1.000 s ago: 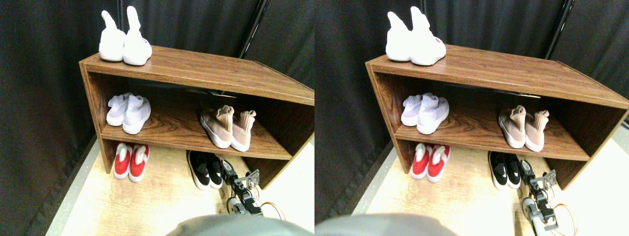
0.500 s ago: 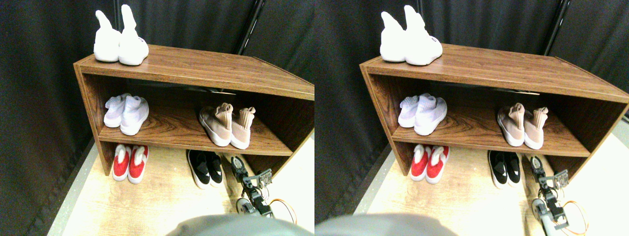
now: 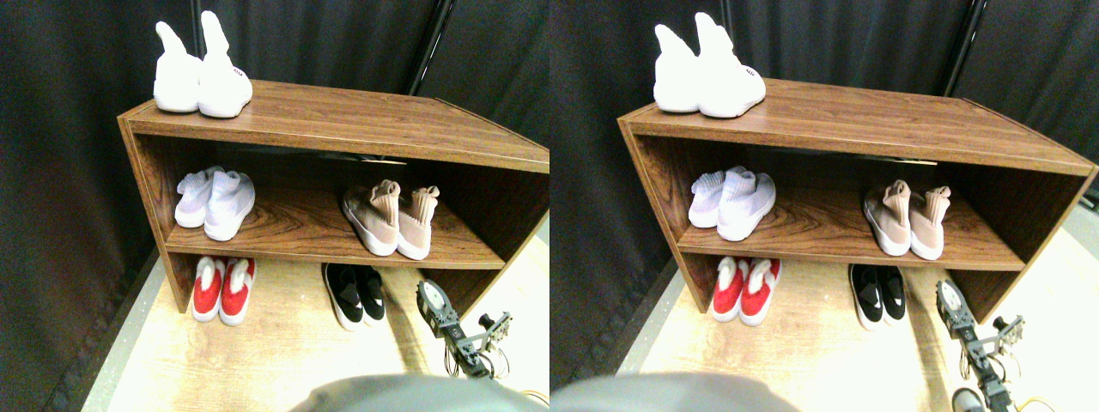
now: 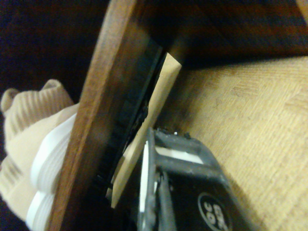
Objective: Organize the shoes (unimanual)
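Observation:
The beige-tan shoes (image 3: 391, 221) stand side by side on the right of the middle shelf, heels toward me. On the floor under that shelf sit the black shoes (image 3: 356, 293), also paired. My right gripper (image 3: 431, 298) hovers low over the floor, just right of the black pair and apart from it, near the rack's right side panel. The wrist view shows a beige shoe (image 4: 33, 144) above the shelf board's edge (image 4: 96, 120), with the dark gripper frame (image 4: 183, 192) over the wooden floor (image 4: 250, 110).
The wooden shoe rack (image 3: 343, 112) carries a white high-cuff pair (image 3: 199, 77) on top and a pale white pair (image 3: 215, 199) at the middle shelf's left. A red-and-white pair (image 3: 221, 287) sits on the floor at the left. Dark curtains hang behind.
The whole picture has shifted slightly, so the camera moved. My right manipulator has drawn rightward, away from the black shoes. The shoes keep their places.

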Robot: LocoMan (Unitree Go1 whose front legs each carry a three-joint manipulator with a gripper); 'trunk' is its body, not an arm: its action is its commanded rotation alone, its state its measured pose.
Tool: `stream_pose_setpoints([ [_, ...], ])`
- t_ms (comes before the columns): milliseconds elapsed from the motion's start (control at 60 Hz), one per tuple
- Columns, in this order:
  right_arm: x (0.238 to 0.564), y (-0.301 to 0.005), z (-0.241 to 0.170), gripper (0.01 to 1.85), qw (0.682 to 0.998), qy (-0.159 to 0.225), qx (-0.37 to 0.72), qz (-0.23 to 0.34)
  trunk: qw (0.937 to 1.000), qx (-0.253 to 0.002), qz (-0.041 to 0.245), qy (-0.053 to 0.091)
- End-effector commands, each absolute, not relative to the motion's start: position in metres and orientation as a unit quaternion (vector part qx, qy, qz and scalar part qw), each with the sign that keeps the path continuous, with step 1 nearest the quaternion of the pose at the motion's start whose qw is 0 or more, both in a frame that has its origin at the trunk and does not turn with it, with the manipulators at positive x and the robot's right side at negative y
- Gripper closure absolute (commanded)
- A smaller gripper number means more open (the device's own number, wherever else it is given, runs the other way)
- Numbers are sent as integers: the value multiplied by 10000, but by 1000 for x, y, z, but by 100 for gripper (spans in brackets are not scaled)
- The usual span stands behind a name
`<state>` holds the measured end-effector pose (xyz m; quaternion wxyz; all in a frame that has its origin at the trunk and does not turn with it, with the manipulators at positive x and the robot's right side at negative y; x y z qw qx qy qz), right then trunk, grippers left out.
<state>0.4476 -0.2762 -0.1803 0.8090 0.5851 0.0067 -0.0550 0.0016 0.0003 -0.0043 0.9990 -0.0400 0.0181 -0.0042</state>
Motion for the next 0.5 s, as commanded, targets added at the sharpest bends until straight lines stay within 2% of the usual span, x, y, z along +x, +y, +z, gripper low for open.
stream_pose_setpoints([
  [17, 439, -269, -167, 180, 8076, -53, 5894, -210, 9992, -381, -89, -5],
  [167, 425, -266, -152, 180, 8046, 11, 5936, 169, 9992, -376, -121, -101],
  [267, 416, -261, -138, 180, 8098, -245, 5857, 231, 9990, -373, -140, -194],
  [300, 412, -259, -132, 180, 7995, -245, 5996, 254, 9989, -372, -141, -229],
  [500, 398, -246, -105, 180, 8044, -436, 5890, 647, 9985, -382, -145, -374],
])
